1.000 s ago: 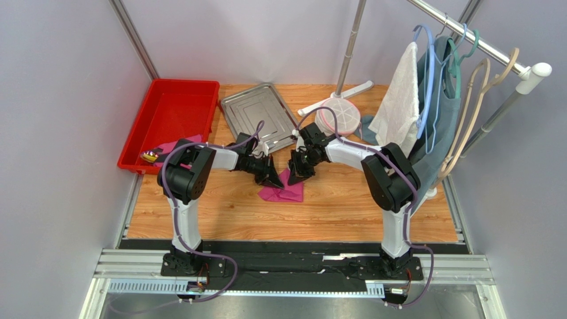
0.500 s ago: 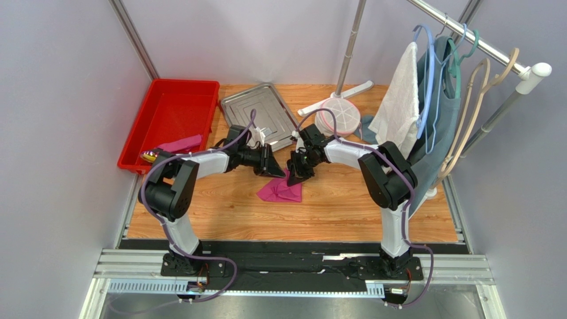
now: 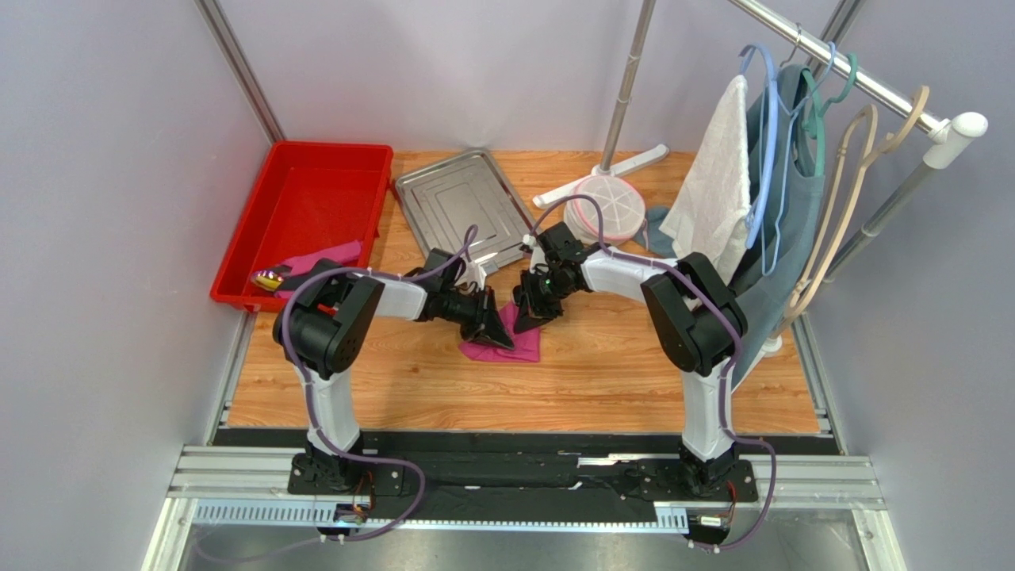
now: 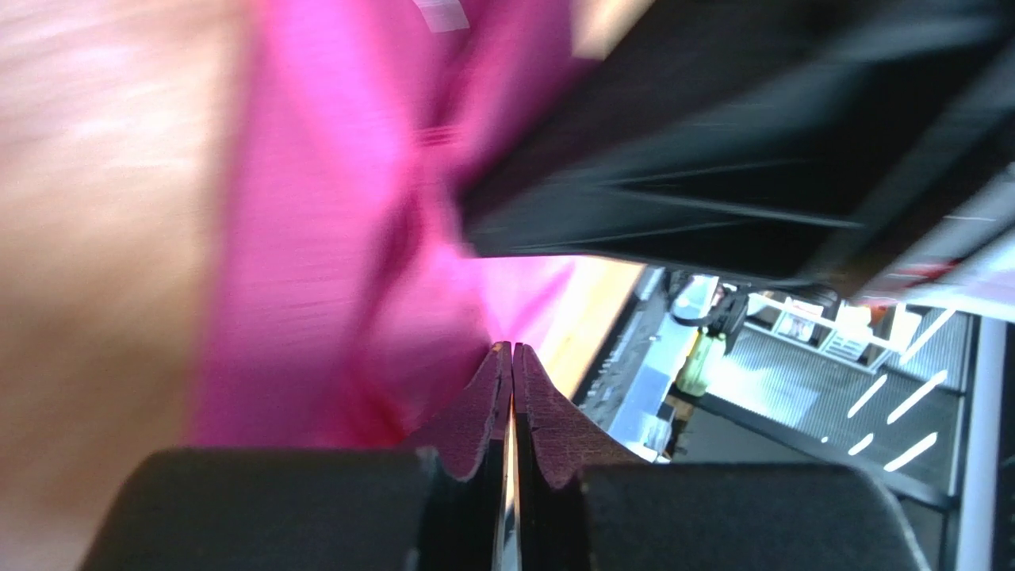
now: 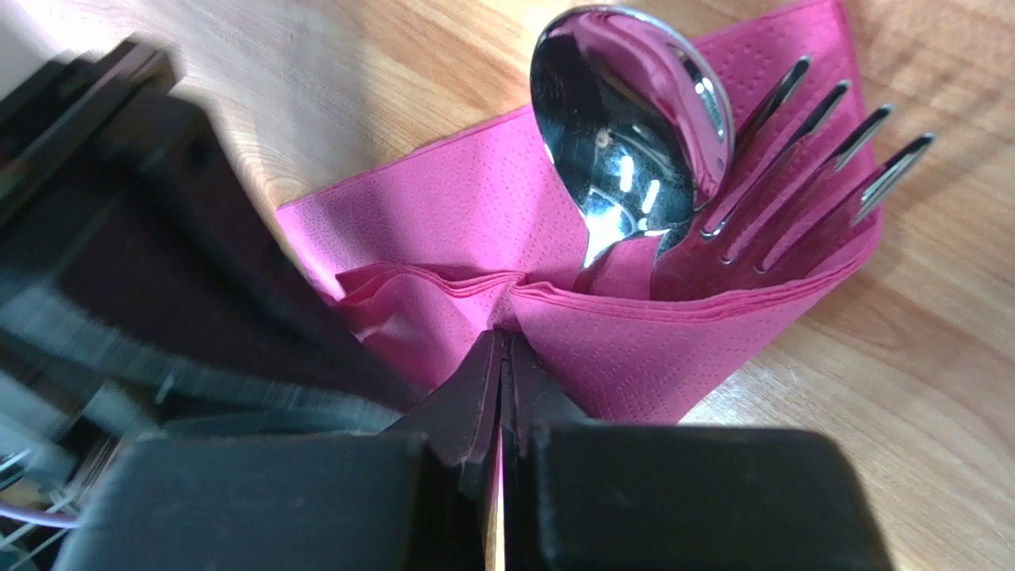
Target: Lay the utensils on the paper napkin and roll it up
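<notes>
Placement done, spoon [image 5: 626, 131] and fork [image 5: 810, 155] on the napkin [image 5: 477, 202]; rolling barely begun, right gripper [image 5: 500, 345] clenched on a fold, left gripper [image 4: 512, 357] closed at the paper, hold unconfirmed.

surface: light-brown wood-grain tabletop [image 3: 620, 369], flat
far left: red rectangular plastic bin [image 3: 312, 208], at the left edge
far middle: rectangular shiny steel tray [image 3: 459, 208], just beside the bin, turned askew
centre: magenta-pink paper napkin [image 3: 521, 345], folded and bunched, on bare wood near the steel tray's near corner
far right: white metal stand foot [image 3: 602, 179]; round white disc [image 3: 608, 214] just beside it
</notes>
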{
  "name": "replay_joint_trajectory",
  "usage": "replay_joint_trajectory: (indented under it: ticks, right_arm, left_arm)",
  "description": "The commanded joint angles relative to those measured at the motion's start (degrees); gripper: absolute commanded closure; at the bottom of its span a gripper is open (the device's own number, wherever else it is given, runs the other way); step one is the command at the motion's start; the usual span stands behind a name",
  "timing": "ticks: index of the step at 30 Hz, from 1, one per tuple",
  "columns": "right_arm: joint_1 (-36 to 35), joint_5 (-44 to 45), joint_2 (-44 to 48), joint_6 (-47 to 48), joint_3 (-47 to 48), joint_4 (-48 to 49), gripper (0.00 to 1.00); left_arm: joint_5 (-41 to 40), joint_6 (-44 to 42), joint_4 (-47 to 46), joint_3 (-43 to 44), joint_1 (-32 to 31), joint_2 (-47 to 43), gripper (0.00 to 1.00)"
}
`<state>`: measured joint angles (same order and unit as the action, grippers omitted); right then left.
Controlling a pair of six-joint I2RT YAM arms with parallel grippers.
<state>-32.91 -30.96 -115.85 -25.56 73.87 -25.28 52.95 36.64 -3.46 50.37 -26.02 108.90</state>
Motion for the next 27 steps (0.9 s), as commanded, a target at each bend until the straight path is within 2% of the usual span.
replay_joint_trajectory:
  ticks: [1, 3, 6, 8, 16, 27]
  right_arm:
    - [0.65, -1.47, 0.09, 1.13, 1.89, 0.23, 1.00]
    - [0.91, -2.52, 1.24, 0.78, 2.77, 0.05, 0.96]
    - [1.09, -2.53, 4.49, 0.42, 4.09, 0.05, 0.85]
    - [1.00, -1.74, 6.42, 1.21, 4.70, -0.47, 0.83]
    - [-0.84, 5.82, 5.38, 3.76, 6.56, -7.06, 0.91]
    - [-1.55, 8.46, 0.46, 4.64, 5.50, -4.43, 0.94]
  left_arm:
    - [-1.09, -3.51, 3.20, 0.17, 1.06, 3.41, 0.95]
    - [-1.18, -3.33, 3.29, 0.43, 1.15, 5.26, 1.00]
    - [-1.62, -3.95, 5.22, 1.31, 1.23, 7.20, 1.00]
    - [-1.71, -3.68, 4.78, 1.22, 1.24, 7.29, 1.00]
    - [-1.45, -2.19, 3.82, 0.96, 1.32, 7.03, 1.00]
    - [-1.09, -1.93, 1.53, 1.05, 1.50, 6.76, 1.00]
